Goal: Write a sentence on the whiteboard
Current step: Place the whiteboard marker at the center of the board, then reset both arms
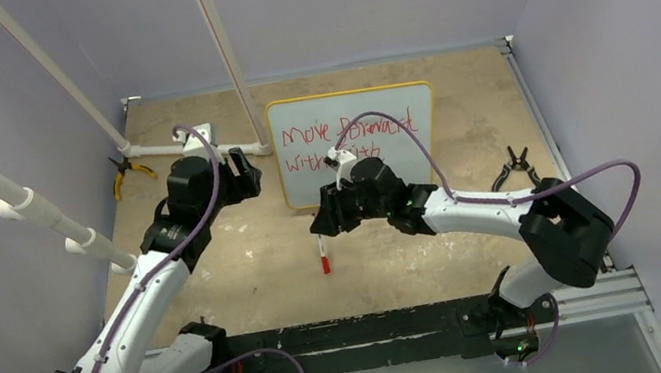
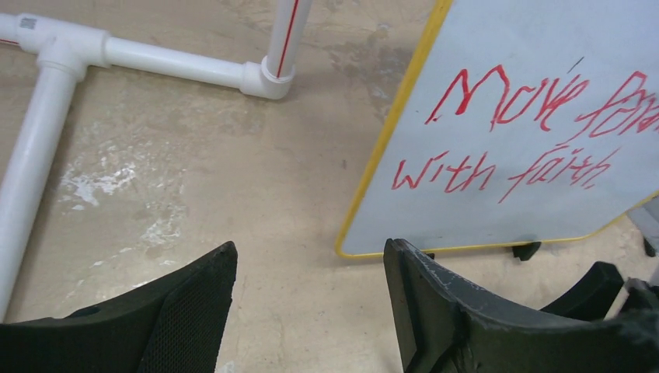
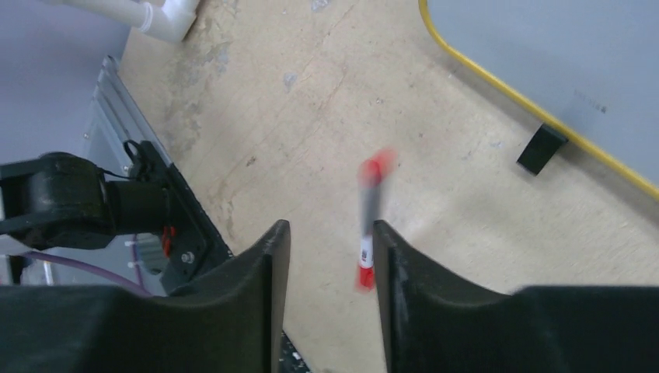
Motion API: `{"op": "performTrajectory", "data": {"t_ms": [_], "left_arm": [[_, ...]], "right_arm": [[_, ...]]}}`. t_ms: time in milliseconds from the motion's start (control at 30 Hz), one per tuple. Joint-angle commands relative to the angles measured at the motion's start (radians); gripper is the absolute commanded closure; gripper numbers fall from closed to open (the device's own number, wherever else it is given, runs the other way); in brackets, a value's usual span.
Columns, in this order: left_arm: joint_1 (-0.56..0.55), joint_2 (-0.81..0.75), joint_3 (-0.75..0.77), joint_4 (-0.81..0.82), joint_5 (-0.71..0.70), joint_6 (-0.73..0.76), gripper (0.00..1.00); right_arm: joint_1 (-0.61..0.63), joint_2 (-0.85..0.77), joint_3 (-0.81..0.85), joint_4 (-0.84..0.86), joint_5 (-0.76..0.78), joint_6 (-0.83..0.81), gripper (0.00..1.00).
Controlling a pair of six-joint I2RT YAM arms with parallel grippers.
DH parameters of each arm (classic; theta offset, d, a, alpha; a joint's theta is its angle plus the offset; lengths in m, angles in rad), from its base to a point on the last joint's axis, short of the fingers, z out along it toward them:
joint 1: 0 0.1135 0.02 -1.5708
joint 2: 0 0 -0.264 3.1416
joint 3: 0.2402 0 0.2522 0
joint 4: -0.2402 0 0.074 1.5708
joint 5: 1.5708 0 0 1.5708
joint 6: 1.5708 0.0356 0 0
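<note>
Showing sentence (image 2: 513, 132), seemingly "Move forward with faith"

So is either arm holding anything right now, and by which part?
Nothing is held. The left gripper is open and empty; the right gripper is open too, with the red marker loose below it.

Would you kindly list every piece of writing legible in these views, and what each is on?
"Move forward": first line of the red sentence on the whiteboard.
"with faith": its second line, same board.
Too small to read: the sticker on the white pipe.
Blurred, unreadable: the label on the marker.
</note>
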Motion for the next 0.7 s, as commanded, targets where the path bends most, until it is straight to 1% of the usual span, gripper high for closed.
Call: {"op": "performTrajectory", "data": {"t_ms": [0,33,67,100,167,267,333,400,567,667], "left_arm": [[0.01,-0.014,0.04,-0.015,-0.082,0.085,0.3],[0.012,-0.018,0.041,-0.017,-0.102,0.091,0.29],[0.013,-0.023,0.04,-0.019,-0.124,0.096,0.29],[0.013,-0.028,0.038,-0.019,-0.137,0.1,0.28],[0.013,-0.04,0.032,-0.015,-0.165,0.105,0.28],[0.015,-0.063,0.023,-0.011,-0.215,0.123,0.28],[0.014,-0.078,0.021,-0.007,-0.25,0.143,0.27],[0.014,-0.087,0.025,-0.006,-0.284,0.165,0.27],[0.014,-0.108,0.028,-0.008,-0.362,0.162,0.27],[0.013,-0.136,0.022,0.004,-0.363,0.173,0.27]], "right_arm": [[0.001,-0.024,0.055,0.101,0.033,-0.025,0.45],[0.001,-0.034,0.057,0.091,0.044,-0.037,0.38],[0.001,-0.047,0.059,0.075,0.048,-0.051,0.33],[0.0,-0.064,0.058,0.055,0.05,-0.054,0.3],[-0.002,-0.109,0.059,0.032,0.103,-0.077,0.23],[-0.004,-0.195,0.07,-0.009,0.212,-0.147,0.03],[-0.018,-0.254,0.083,-0.042,0.297,-0.198,0.01],[-0.059,-0.315,0.09,-0.062,0.361,-0.245,0.01],[-0.254,-0.488,0.049,-0.026,0.325,-0.315,0.01],[-0.373,-0.564,0.012,0.009,0.336,-0.354,0.01]]}}
